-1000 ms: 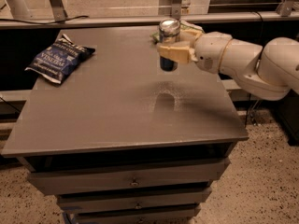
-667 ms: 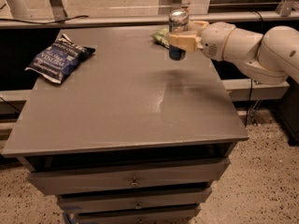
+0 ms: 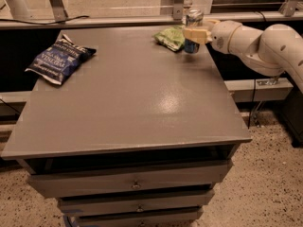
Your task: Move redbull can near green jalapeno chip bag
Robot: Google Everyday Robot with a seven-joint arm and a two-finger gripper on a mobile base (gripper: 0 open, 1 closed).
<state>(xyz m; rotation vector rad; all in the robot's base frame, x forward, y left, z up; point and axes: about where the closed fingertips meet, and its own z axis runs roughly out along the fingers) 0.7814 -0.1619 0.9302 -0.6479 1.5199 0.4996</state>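
Observation:
The redbull can is slim, silver and blue with a shiny top. It stands upright at the far right of the grey table. My gripper is shut around the can's middle, coming in from the right on the white arm. The green jalapeno chip bag lies crinkled on the table right beside the can, on its left. I cannot tell whether the can's base rests on the table or hangs just above it.
A dark blue chip bag with white lettering lies at the table's far left. The table has drawers below its front edge. A rail runs behind the table's far edge. Speckled floor lies to the right.
My gripper has carried the can away from the table's middle toward the far right edge. The green bag, earlier hidden behind the gripper, now shows beside the can.

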